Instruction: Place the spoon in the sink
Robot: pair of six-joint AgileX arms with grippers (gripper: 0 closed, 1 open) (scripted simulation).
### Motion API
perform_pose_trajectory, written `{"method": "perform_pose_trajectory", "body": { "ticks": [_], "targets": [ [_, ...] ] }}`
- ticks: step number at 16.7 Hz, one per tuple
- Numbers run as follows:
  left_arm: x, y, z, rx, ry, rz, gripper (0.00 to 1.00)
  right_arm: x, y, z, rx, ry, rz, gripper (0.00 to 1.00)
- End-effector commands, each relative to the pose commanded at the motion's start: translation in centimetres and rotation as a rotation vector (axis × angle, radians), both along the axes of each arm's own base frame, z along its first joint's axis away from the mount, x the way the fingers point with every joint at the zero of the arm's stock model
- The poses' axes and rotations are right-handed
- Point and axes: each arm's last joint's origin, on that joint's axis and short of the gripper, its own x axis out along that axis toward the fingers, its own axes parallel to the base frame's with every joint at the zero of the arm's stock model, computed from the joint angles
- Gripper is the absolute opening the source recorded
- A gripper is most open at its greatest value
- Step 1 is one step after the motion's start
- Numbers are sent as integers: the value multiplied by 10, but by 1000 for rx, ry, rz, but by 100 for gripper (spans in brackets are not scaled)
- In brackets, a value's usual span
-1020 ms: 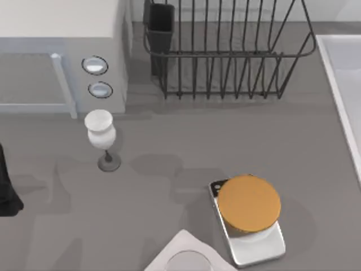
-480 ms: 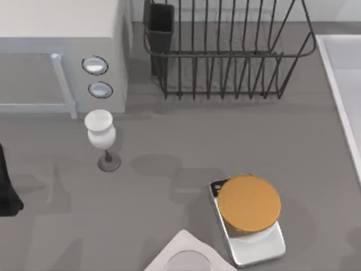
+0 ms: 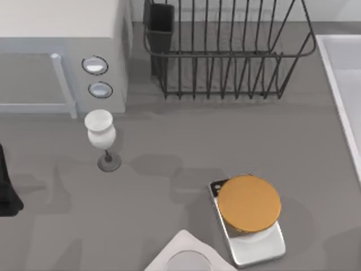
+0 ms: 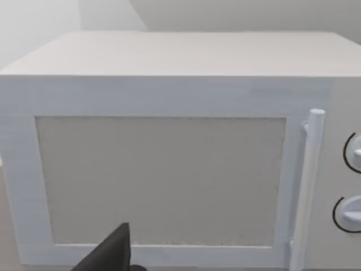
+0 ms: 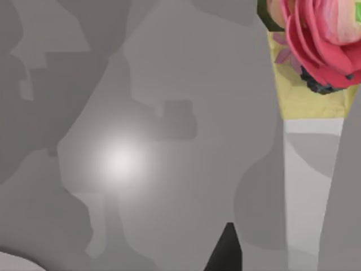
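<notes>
The spoon is out of view. The sink [image 3: 348, 68], a pale basin with a lighter raised rim, runs along the right edge of the table in the top view. A dark part of my left arm [image 3: 5, 189] sits at the table's left edge, and a dark tip of the left gripper [image 4: 113, 254] shows in the left wrist view in front of the white microwave [image 4: 169, 169]. In the right wrist view a dark tip of the right gripper [image 5: 227, 248] hangs above bare grey table.
A white microwave with two round knobs [image 3: 62, 51] stands at the back left, a black wire rack [image 3: 225, 51] at the back middle. A white wine glass [image 3: 100, 132], an orange disc [image 3: 249, 203] on a silver slab and a white plate [image 3: 186, 257] stand nearer. A pink flower picture [image 5: 321, 39] lies near the right gripper.
A shadow has grown on the table at the lower right corner of the top view. The objects and the left arm have not moved.
</notes>
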Motion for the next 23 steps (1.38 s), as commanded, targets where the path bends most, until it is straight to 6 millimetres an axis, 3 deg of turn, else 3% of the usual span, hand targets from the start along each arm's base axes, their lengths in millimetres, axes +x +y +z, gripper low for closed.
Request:
{"method": "perform_pose_trajectory", "body": {
  "ticks": [4,7,10,15,19,23],
  "targets": [
    [0,0,0,0,0,0,100,7,-2,1,8,13,0,0],
    [0,0,0,0,0,0,100,34,-10,7,25,48,4,0],
    [0,0,0,0,0,0,100,80,-19,17,36,81,13,0],
    [0,0,0,0,0,0,100,182,-25,26,30,86,19,0],
    [0,0,0,0,0,0,100,252,-8,19,16,54,16,0],
    [0,0,0,0,0,0,100,292,19,1,4,19,7,0]
  ]
}}
